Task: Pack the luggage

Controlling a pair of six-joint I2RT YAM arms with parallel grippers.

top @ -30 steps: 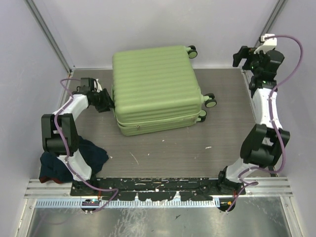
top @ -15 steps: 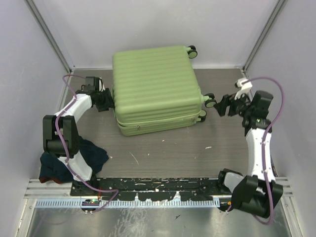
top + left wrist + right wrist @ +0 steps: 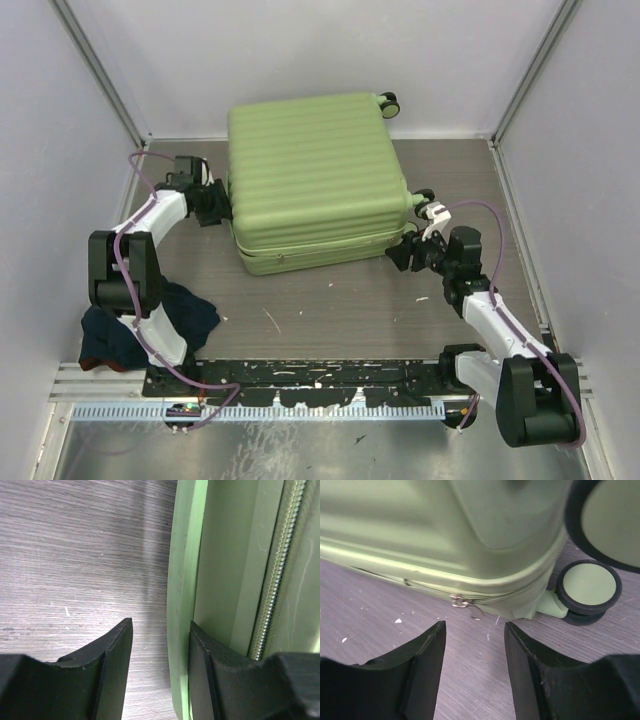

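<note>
The light-green ribbed luggage [image 3: 315,180] lies flat and closed in the middle of the table, wheels to the right. My left gripper [image 3: 215,205] is at its left side. In the left wrist view the open jaws [image 3: 160,645] straddle the green side handle [image 3: 182,605]: the right finger sits between handle and shell, and the left finger stands clear of the handle. My right gripper [image 3: 398,252] is open and empty at the front right corner. In the right wrist view [image 3: 475,650] it is low over the table, just short of the metal zipper pull [image 3: 465,604] and beside a black wheel [image 3: 589,591].
A dark blue bundle of clothes [image 3: 150,320] lies at the front left by the left arm's base. Grey walls close in the table on the left, back and right. A metal rail [image 3: 320,385] runs along the near edge.
My right arm has swung from the back right corner down and left to the luggage's front right corner. The left gripper has stayed at the side handle.
</note>
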